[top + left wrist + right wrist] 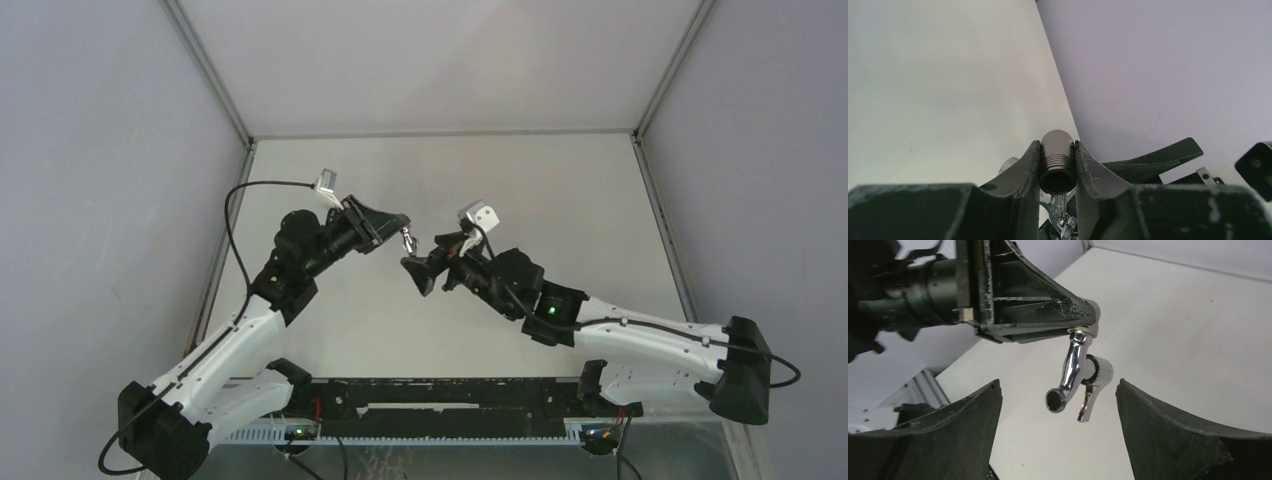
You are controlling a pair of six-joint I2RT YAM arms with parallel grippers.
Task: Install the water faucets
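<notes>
My left gripper (398, 228) is shut on a faucet part and holds it in the air above the table. In the left wrist view my gripper (1057, 150) pinches a stubby threaded cylinder (1057, 162), which looks dark in shadow. A shiny bent faucet (1073, 372) with a lever handle (1089, 400) hangs down from those fingertips (1083, 320). It also shows in the top view (407, 241). I cannot tell whether the cylinder and the bent part are one piece. My right gripper (415, 272) is open and empty, its fingers (1158, 430) spread wide close to the hanging faucet.
The white table (560, 210) is walled on three sides by grey panels (100, 150). A black rail (440, 405) runs along the near edge between the arm bases. The two grippers face each other tip to tip over the table's middle.
</notes>
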